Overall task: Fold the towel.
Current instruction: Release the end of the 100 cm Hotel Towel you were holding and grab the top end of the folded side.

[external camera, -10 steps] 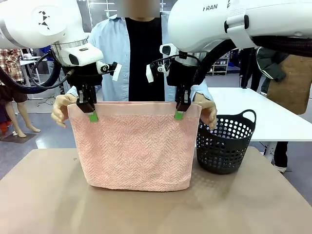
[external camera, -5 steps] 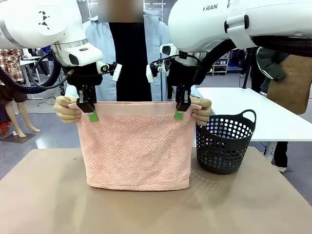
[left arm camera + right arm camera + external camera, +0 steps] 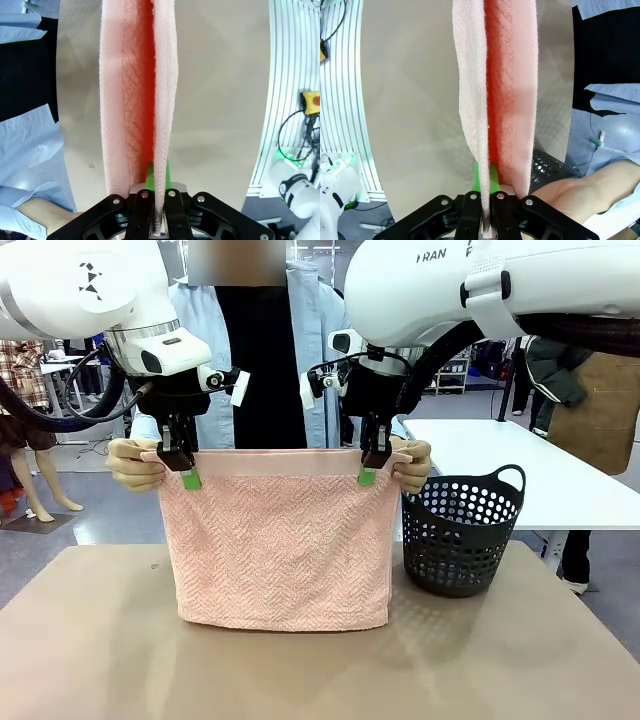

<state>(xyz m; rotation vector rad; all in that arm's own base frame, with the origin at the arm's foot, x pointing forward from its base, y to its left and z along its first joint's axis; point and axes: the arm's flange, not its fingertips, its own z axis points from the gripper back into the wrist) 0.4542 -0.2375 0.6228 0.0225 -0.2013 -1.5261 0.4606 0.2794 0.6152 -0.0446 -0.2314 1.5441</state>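
- The tan bench (image 3: 100, 660) lies nearest.
- The towel (image 3: 275, 550) hangs over the middle of the bench, doubled into 2 layers, with its lower edge reaching the surface.
- The left pincer (image 3: 188, 478) is clenched on the top hem near 1 corner.
- The right pincer (image 3: 369, 474) is clenched on the hem near the other corner.
- A dark perforated basket (image 3: 462, 535) stands just beside the towel, on the right.
- Farther off, a person's hands (image 3: 135, 462) hold the 2 top corners, outside the pincers.

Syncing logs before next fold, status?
Left gripper, right gripper shut on towel top edge. Towel hangs doubled; person's hands hold both corners. Basket beside it.
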